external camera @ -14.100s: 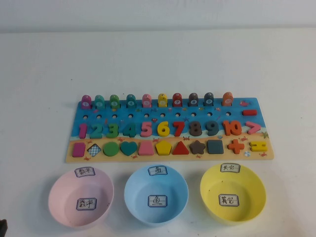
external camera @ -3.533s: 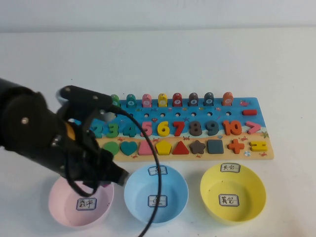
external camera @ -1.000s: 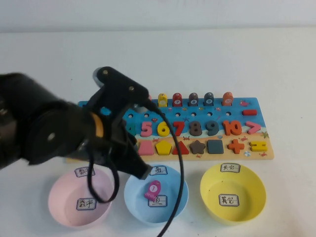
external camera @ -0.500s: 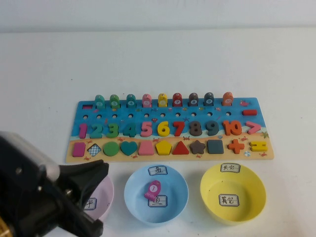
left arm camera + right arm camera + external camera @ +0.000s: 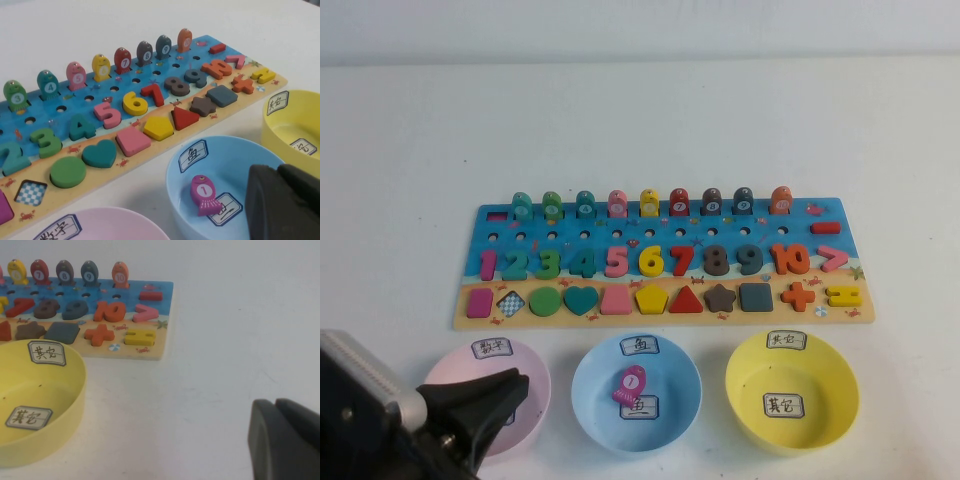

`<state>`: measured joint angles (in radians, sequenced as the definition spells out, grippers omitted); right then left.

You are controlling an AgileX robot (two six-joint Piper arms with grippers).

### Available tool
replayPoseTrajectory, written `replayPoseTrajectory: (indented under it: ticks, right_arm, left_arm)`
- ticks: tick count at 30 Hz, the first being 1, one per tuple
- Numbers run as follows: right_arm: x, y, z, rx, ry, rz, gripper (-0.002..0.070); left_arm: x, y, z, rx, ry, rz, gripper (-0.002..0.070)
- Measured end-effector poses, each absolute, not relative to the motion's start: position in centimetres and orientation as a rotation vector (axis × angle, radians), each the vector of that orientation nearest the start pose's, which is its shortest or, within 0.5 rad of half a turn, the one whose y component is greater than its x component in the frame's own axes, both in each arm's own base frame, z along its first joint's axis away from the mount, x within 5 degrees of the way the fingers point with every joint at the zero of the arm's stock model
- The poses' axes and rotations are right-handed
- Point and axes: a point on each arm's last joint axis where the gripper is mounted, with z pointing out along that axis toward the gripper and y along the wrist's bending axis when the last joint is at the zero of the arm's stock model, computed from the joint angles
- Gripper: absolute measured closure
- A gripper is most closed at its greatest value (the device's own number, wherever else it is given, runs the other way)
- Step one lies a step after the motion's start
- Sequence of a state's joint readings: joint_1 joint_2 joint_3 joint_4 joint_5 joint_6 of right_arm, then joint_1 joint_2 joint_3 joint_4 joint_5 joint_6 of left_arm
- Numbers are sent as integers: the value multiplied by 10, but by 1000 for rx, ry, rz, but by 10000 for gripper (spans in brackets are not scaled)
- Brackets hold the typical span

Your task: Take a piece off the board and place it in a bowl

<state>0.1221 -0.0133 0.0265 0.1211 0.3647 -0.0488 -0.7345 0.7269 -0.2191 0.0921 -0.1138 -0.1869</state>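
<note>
High view: left gripper (image 5: 485,405) at the near left table corner, above the near edge of the pink bowl (image 5: 525,362); its two dark fingers look close together w/ nothing between them, though the tips merge and the gap is hard to read. Right gripper not seen here. The piece (image 5: 630,383) lies in the blue bowl (image 5: 590,375), right of the gripper and well apart from it. The board (image 5: 665,222) lies beyond both; its far-left slot in the fish row is bare.

Left wrist view: piece (image 5: 204,193) rests on the bowl floor just ahead of the dark finger mass (image 5: 280,202), partly over the lower label. Long axis runs head to tail, tilted; rounded head w/ the white "1" spot points toward the board (image 5: 125,107), finned tail toward the gripper. It lies flat on its back, not upright.

Right wrist view: right gripper (image 5: 285,440) parked over bare table, yellow bowl (image 5: 55,405) and board end (image 5: 160,315) ahead of it; it is shut on nothing.

Judgement: the drop looks done. To finish well, clear the left arm away without brushing the pink bowl rim.
</note>
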Motion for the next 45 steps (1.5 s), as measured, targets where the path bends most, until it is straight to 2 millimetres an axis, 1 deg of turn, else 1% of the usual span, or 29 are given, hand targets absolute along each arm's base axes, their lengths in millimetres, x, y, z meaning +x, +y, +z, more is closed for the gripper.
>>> replayPoseTrajectory:
  ticks: [6, 9, 12, 14, 17, 20, 24, 28, 33, 40, 45]
  right_arm:
    - [52, 10, 172, -84, 1860, 169, 694]
    - [52, 10, 172, -84, 1860, 169, 694]
    - [52, 10, 172, -84, 1860, 169, 694]
    - [52, 10, 172, -84, 1860, 169, 694]
    - [52, 10, 172, -84, 1860, 169, 694]
    - [52, 10, 172, -84, 1860, 169, 694]
    - [52, 10, 172, -84, 1860, 169, 694]
    - [52, 10, 172, -84, 1860, 169, 694]
    - [52, 10, 172, -84, 1860, 169, 694]
    - [52, 10, 172, -84, 1863, 169, 694]
    - [52, 10, 172, -84, 1863, 169, 694]
  left_arm:
    - [103, -94, 229, 626, 1813, -564, 678]
    - [100, -91, 231, 663, 1755, -529, 678]
    - [97, -77, 234, 620, 1631, -467, 678]
    - [93, -64, 235, 531, 1534, -418, 678]
    - [86, -45, 230, 407, 1436, -329, 678]
    - [78, -29, 225, 302, 1383, -237, 678]
    - [69, -16, 225, 199, 1360, -135, 678]
    - [62, -9, 217, 147, 1391, -78, 678]
    - [56, -8, 210, 142, 1440, -66, 678]
    - [56, -8, 196, 161, 1587, -64, 678]
    - [54, -8, 180, 187, 1765, -58, 678]
